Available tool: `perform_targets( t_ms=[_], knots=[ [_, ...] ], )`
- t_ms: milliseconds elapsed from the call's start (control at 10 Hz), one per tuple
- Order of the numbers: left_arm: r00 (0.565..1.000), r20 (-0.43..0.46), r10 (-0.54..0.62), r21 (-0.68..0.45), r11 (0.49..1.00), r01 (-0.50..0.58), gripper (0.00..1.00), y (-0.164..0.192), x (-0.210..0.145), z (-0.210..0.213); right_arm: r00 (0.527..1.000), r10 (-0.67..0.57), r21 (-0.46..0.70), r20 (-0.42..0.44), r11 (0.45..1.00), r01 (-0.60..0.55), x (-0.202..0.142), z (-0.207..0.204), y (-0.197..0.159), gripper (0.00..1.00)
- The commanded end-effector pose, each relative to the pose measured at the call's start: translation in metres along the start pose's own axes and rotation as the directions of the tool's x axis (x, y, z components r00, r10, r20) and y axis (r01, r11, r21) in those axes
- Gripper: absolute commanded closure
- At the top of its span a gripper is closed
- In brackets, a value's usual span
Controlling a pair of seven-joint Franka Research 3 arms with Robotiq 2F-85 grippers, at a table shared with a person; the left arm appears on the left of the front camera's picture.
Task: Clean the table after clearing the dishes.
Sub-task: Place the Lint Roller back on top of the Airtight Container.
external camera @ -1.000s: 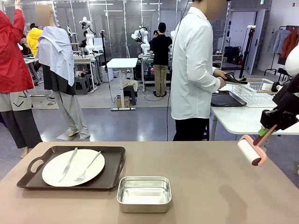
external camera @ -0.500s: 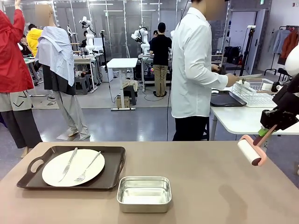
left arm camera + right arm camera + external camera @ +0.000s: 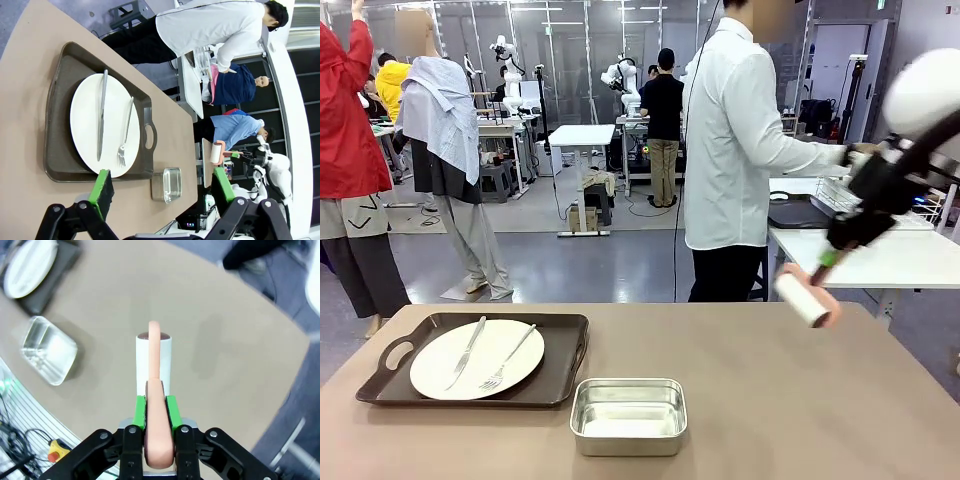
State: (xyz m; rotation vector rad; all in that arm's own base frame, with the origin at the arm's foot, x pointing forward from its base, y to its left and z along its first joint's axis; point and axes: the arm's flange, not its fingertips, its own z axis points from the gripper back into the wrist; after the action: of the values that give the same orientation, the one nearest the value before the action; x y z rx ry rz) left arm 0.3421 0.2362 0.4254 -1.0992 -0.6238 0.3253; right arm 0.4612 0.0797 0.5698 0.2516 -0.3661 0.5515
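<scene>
The right fingers (image 3: 155,405) grip the pink handle of a lint roller (image 3: 805,298). Its white roll hangs clear above the desk (image 3: 770,400), right of and beyond the steel pan (image 3: 628,415), long axis slanted. Left of the pan, a plate (image 3: 435,380) sits on its tray (image 3: 565,370). The left fingers (image 3: 162,186) gape wide, empty. The front view shows the gap under the roll; the right wrist view shows bare desk beneath.

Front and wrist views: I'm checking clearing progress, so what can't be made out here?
Front view: what the person holds at the white table, hidden behind the right arm.
Front view: the right gripper's fingers on the lint roller, motion-blurred.
Right wrist view: plate and tray, blurred, cut off by the corner.
Left wrist view: part of the tray's rim, behind the left gripper's finger.
</scene>
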Motion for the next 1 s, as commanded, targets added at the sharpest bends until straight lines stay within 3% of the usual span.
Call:
perform_targets(
  t_ms=[0, 100, 300, 500, 600, 700, 900],
  knots=[
    [1.0, 0.004, -0.005, -0.016, 1.0, 0.005, 0.0, 0.0, 0.001, 0.003, 0.969, 0.246, 0.06, -0.007, 0.968, -0.245, 0.019, -0.002, 0.045, 0.79],
    [1.0, 0.004, -0.005, -0.016, 1.0, 0.005, 0.0, 0.0, 0.001, 0.003, 0.926, 0.377, 0.116, 0.014, 0.919, -0.376, 0.035, 0.002, 0.085, 0.79],
    [1.0, 0.004, -0.005, -0.016, 1.0, 0.005, 0.0, 0.0, 0.001, 0.003, 0.82, 0.57, 0.228, -0.052, 0.806, -0.546, 0.045, -0.018, 0.151, 0.79],
    [1.0, 0.004, -0.005, -0.016, 1.0, 0.005, 0.0, 0.0, 0.001, 0.003, 0.711, 0.695, 0.258, -0.106, 0.71, -0.656, 0.032, -0.04, 0.197, 0.79],
    [1.0, 0.004, -0.005, -0.016, 1.0, 0.005, 0.0, 0.0, 0.001, 0.003, 0.681, 0.72, 0.217, -0.135, 0.692, -0.688, 0.025, -0.049, 0.208, 0.79],
    [1.0, 0.004, -0.005, -0.016, 1.0, 0.005, 0.0, 0.0, 0.001, 0.003, 0.773, 0.629, 0.259, -0.082, 0.763, -0.593, 0.033, -0.036, 0.197, 0.79],
    [1.0, 0.004, -0.005, -0.016, 1.0, 0.005, 0.0, 0.0, 0.001, 0.003, 0.773, 0.629, 0.259, -0.082, 0.763, -0.593, 0.033, -0.036, 0.197, 0.79]
  ],
)
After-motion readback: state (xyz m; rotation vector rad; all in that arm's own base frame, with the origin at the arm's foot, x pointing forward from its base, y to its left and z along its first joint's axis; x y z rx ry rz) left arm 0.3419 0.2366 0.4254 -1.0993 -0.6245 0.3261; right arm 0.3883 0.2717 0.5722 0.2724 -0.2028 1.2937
